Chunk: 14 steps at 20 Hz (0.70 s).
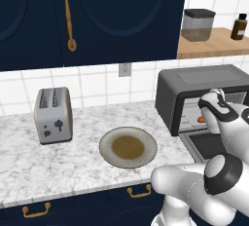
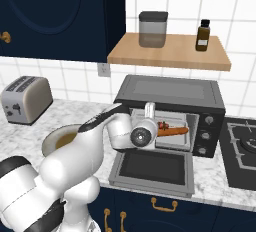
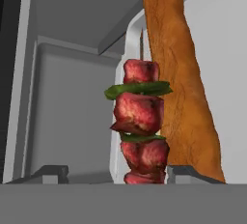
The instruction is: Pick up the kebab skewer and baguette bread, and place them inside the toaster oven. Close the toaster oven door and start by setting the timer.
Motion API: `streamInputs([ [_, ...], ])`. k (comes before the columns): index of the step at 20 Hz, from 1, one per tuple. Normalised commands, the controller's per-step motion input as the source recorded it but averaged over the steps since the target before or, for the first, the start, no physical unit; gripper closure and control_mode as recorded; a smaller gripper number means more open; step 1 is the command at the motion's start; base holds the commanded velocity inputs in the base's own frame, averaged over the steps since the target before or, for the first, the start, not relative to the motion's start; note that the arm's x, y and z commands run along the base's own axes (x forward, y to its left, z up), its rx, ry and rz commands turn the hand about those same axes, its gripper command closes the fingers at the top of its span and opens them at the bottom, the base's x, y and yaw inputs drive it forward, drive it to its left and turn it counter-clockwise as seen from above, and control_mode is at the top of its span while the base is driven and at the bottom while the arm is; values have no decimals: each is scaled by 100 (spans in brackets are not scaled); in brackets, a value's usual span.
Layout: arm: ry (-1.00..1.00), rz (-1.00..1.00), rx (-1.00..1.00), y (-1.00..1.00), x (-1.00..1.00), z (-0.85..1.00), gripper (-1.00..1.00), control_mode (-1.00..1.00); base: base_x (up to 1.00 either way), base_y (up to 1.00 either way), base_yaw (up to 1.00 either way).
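Note:
The toaster oven (image 2: 170, 93) (image 1: 194, 81) stands on the counter with its door (image 2: 152, 168) (image 1: 209, 144) folded down flat. Inside, on the rack, the kebab skewer (image 3: 140, 117) (image 2: 162, 124) lies right beside the orange-brown baguette bread (image 3: 181, 97) (image 2: 176, 131) (image 1: 201, 120). My gripper (image 3: 118, 174) (image 2: 152, 123) reaches into the oven mouth, open. Its fingertips (image 3: 46, 172) stand wide apart on either side of the skewer's near end and do not touch it. In the base views the hand hides the fingers.
An empty plate (image 1: 104, 144) sits on the marble counter left of the oven, and a silver two-slot toaster (image 1: 53, 115) (image 2: 25, 99) further left. A stove (image 2: 242, 146) lies right of the oven. A wooden shelf (image 2: 170, 51) above it carries a jar and a bottle.

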Motion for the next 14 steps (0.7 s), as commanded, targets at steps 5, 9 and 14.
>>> streamInputs([
  [5, 0, 0, 0, -4, 0, 10, -100, -100, 0, 0, 0],
  [9, 0, 0, 0, -6, 0, 34, -100, -100, 0, 0, 0],
  [14, 1, 0, 0, -8, -2, 32, -100, -100, 0, 0, 0],
])
